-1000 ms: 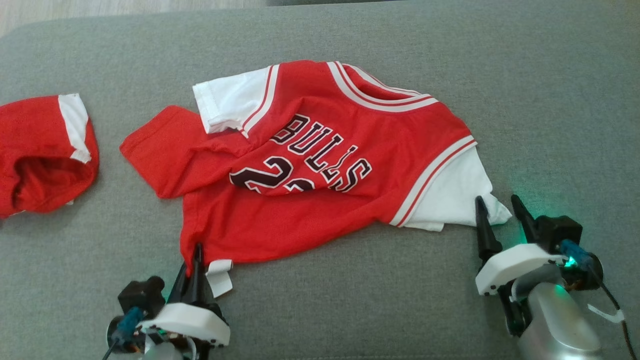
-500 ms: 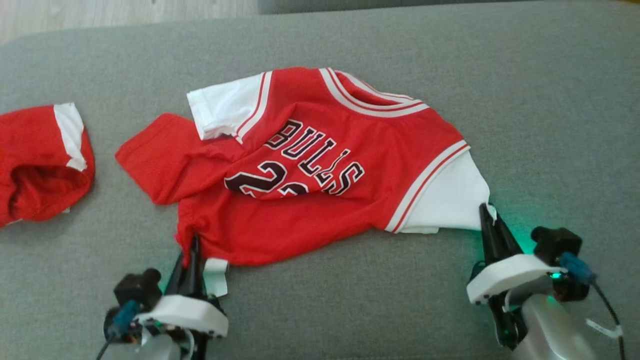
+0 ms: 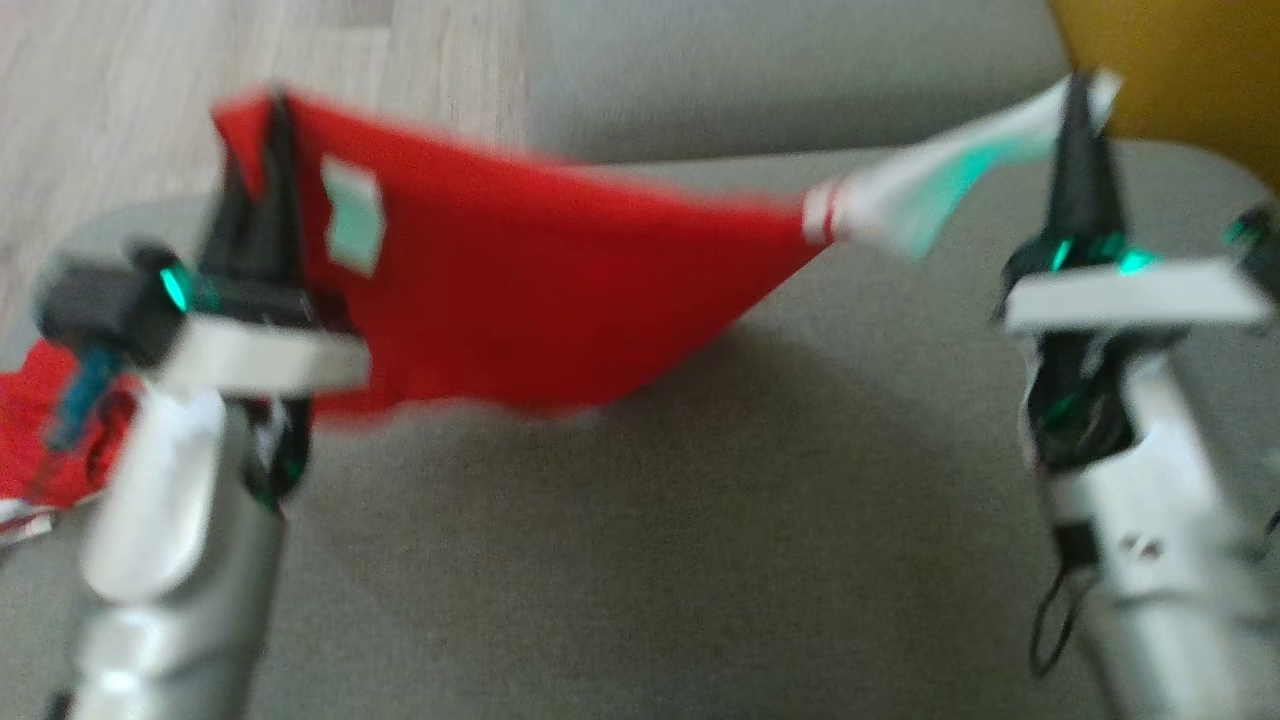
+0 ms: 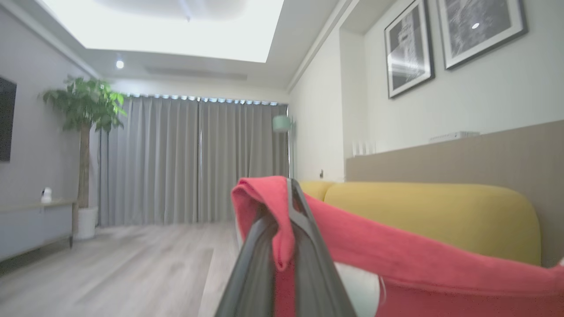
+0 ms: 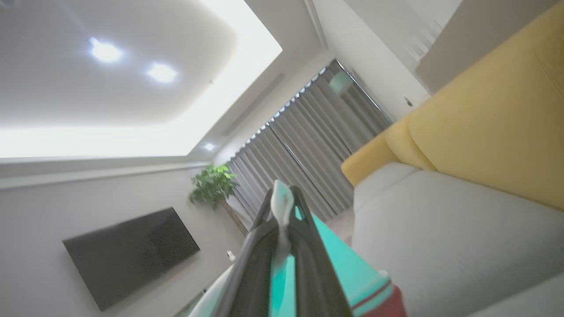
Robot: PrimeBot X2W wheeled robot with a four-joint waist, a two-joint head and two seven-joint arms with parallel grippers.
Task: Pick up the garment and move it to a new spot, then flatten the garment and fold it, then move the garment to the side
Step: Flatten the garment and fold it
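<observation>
Above the grey cushion, left tool and right tool each clamp the garment.

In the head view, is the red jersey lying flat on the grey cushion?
No, the red jersey hangs stretched in the air between the left gripper and the right gripper, above the grey cushion.

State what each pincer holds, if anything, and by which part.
Both hold the red jersey. The left pincer is shut on a red corner of it; the right pincer is shut on the end of its white sleeve.
</observation>
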